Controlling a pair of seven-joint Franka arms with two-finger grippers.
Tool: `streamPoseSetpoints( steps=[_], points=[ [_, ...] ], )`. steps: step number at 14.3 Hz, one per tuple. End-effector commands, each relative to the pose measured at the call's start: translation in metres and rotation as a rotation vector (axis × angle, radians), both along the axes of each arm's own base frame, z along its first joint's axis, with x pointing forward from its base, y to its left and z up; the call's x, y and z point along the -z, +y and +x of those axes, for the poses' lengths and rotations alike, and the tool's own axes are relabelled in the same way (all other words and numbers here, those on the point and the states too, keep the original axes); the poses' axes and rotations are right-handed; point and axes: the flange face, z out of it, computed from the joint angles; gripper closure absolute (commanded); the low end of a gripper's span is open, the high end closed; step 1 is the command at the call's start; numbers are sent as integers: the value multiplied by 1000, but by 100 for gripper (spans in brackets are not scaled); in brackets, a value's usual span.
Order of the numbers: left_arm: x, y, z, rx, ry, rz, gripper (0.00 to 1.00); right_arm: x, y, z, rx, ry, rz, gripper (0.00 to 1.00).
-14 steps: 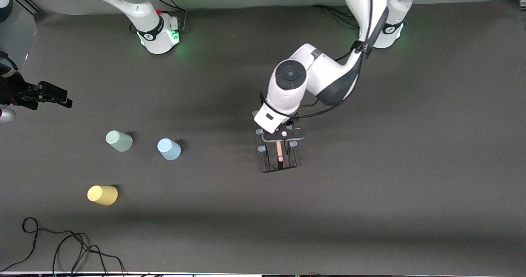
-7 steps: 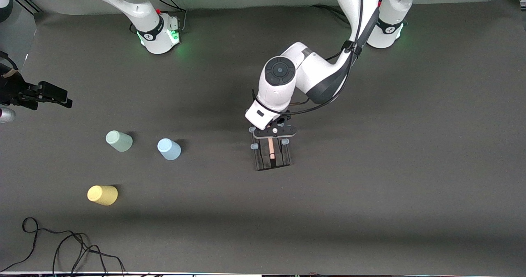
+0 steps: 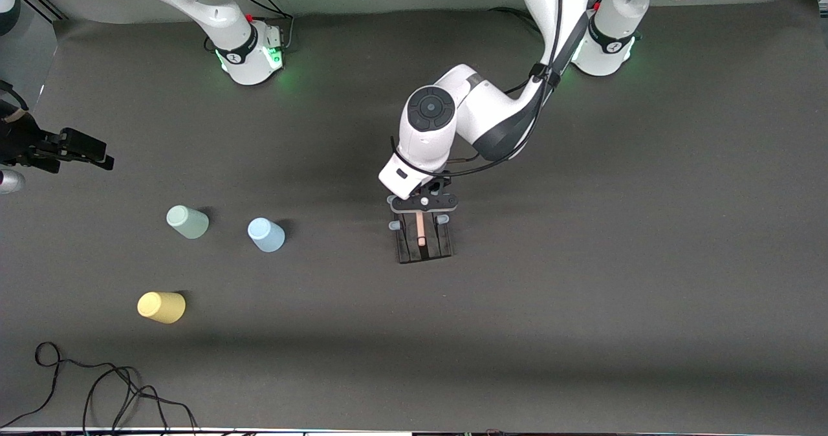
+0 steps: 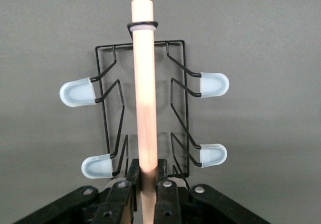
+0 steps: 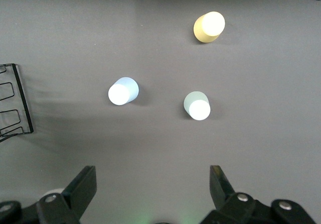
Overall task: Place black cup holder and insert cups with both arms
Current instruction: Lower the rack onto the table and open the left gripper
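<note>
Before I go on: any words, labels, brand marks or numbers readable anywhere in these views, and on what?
None can be read.
Dark band on the left arm's base: a small white mark, too small to read.
Dark band on the right arm's base: the same, unreadable.
The black cup holder and cups are plain.

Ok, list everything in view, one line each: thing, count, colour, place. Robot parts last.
black cup holder: one, black wire with wooden rod, mid-table, held by its rod.
green cup: one, pale green, upside down, toward the right arm's end.
blue cup: one, light blue, upside down, beside the green cup.
yellow cup: one, yellow, upside down, nearest the front camera.
cables: black, table edge nearest the camera.
left gripper: fingers shut on the rod.
right gripper: open, waiting above the cups.
</note>
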Motion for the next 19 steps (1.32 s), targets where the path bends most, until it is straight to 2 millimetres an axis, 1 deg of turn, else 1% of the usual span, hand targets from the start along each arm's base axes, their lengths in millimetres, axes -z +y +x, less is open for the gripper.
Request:
streamPoseSetpoints(
  steps=[1, 3, 6, 7, 8, 9, 10, 13, 15, 16, 17, 19],
  points=[
    [-6, -6, 1, 45, -21, -13, 100, 0, 0, 1, 15, -5, -15, 0],
    [-3, -11, 0, 49, -36, -31, 100, 0, 0, 1, 15, -5, -15, 0],
    [1, -9, 2, 51, -34, -28, 100, 2, -1, 1, 16, 1, -15, 0],
    [1, -9, 2, 54, -34, -26, 90, 5, -1, -1, 16, 4, -14, 0],
    [1, -9, 3, 52, -35, -26, 78, 6, -2, -1, 18, 8, -14, 0],
    [1, -9, 3, 52, -37, -26, 64, 7, -2, -1, 16, 9, -16, 0],
    [1, -9, 2, 55, -36, -25, 53, 7, -3, -1, 19, 8, -16, 0],
    [-4, -9, 3, 44, -34, -28, 35, 10, -6, -1, 19, 13, -36, 0],
    [-15, -7, 5, 31, -37, -37, 29, 11, -10, -3, 19, 7, -36, 0],
    [-24, -4, 8, 25, -40, -43, 28, 15, -17, -4, 25, 1, -36, 0],
    [-40, 0, 9, 24, -35, -39, 27, 18, -24, -8, 34, -3, -37, 0],
    [-69, 17, 21, 7, -25, -32, 24, 24, -39, -16, 11, -22, -32, 0]
  ],
)
